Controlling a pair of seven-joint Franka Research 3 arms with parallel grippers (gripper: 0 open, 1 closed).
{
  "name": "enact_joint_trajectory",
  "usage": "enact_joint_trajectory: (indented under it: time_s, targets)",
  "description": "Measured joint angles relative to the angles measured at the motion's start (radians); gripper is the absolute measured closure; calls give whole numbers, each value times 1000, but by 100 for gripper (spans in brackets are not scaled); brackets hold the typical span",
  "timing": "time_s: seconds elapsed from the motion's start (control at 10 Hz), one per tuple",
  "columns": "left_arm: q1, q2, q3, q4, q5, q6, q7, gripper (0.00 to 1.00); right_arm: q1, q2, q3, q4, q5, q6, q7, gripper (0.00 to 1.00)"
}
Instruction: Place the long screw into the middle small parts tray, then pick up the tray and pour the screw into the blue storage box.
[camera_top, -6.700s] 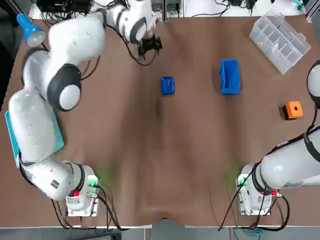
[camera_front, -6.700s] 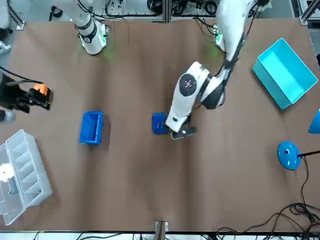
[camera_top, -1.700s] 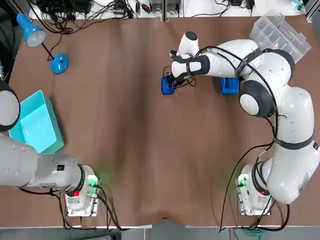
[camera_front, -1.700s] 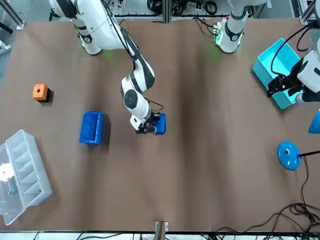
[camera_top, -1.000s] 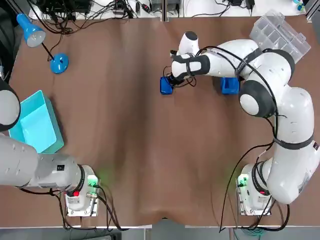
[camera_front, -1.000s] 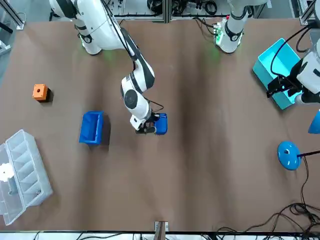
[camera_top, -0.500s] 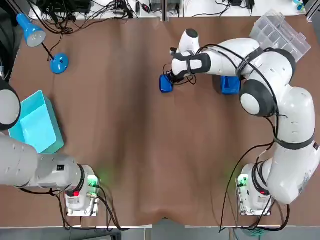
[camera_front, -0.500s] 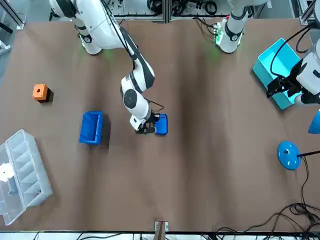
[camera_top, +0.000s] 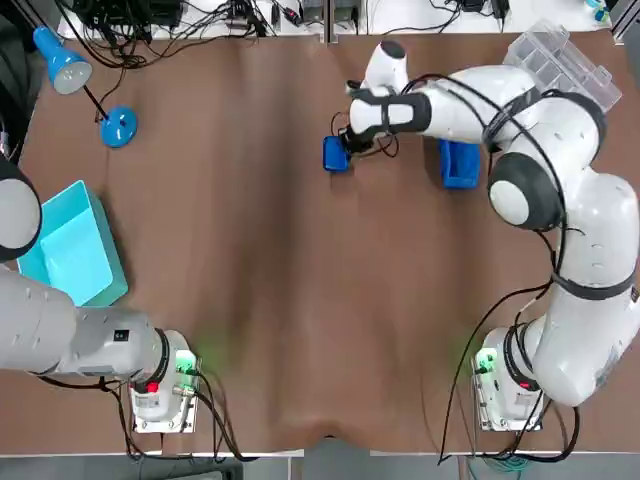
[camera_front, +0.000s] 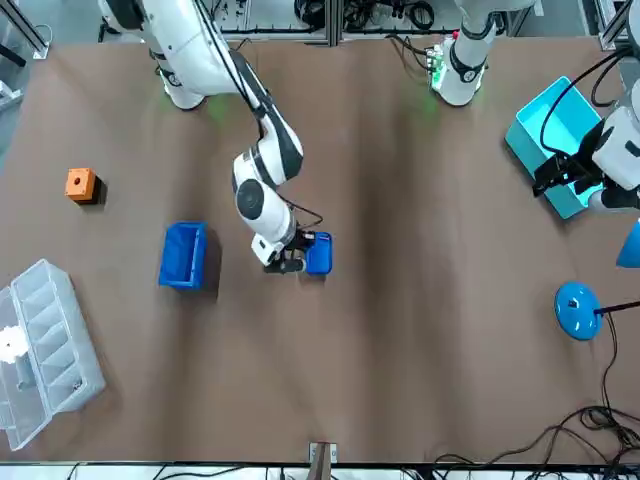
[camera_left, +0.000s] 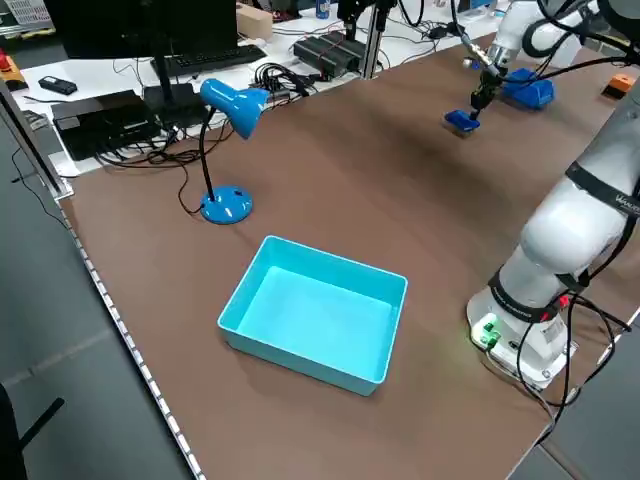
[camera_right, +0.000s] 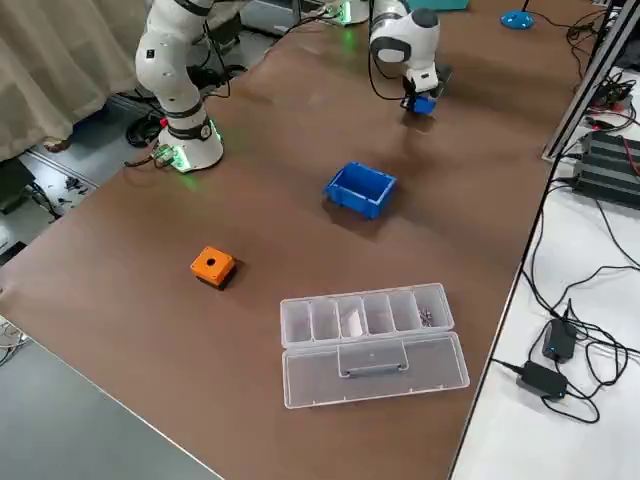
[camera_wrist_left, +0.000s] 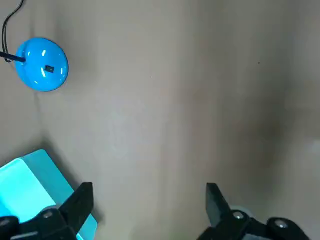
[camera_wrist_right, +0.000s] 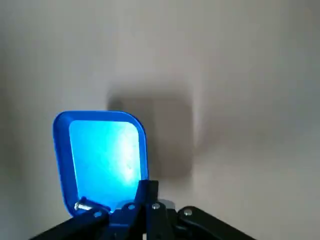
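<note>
My right gripper (camera_top: 346, 148) is shut on the rim of the small blue parts tray (camera_top: 335, 154), near the far middle of the table. The right wrist view shows the tray (camera_wrist_right: 102, 155) held off the table with its shadow beneath it. A silver screw (camera_wrist_right: 83, 205) lies at the tray's end closest to the gripper (camera_wrist_right: 146, 201). The blue storage box (camera_top: 459, 163) stands to the tray's right, partly under my right arm. My left gripper (camera_front: 560, 178) hangs open at the left side over the turquoise bin (camera_front: 570, 145), nothing between its fingers (camera_wrist_left: 80, 201).
A clear compartment organizer (camera_top: 558, 70) lies at the far right corner. An orange block (camera_front: 80, 184) sits on the right side. A blue desk lamp's base (camera_top: 118, 127) stands at the far left. Cables run along the far edge.
The left arm, beside the tray 6.7 s ago, has withdrawn to the turquoise bin. The right gripper has taken the tray and, in the last half second, raised it slightly.
</note>
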Motion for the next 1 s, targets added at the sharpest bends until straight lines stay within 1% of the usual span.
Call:
enact_joint_trajectory:
  time_s: [0.2, 0.4, 0.7, 0.8, 1.0]
  targets:
    - [0, 0, 0, 0, 0, 0, 0, 1, -62, -84, -4, 8, -1, -114, -7, 99]
    - [0, 1, 0, 0, 0, 0, -1, 1, -80, -145, -34, 7, -21, -152, -9, 99]
    - [0, 1, 0, 0, 0, 0, -2, 1, -92, -161, -106, 6, -56, -158, -35, 99]
    - [-1, 1, -1, 0, 0, 0, -2, 1, -122, -163, -119, 6, -56, -168, -61, 99]
    - [-2, 1, -2, 0, 0, 0, -3, 1, -219, -181, -123, 7, -57, -215, -154, 99]
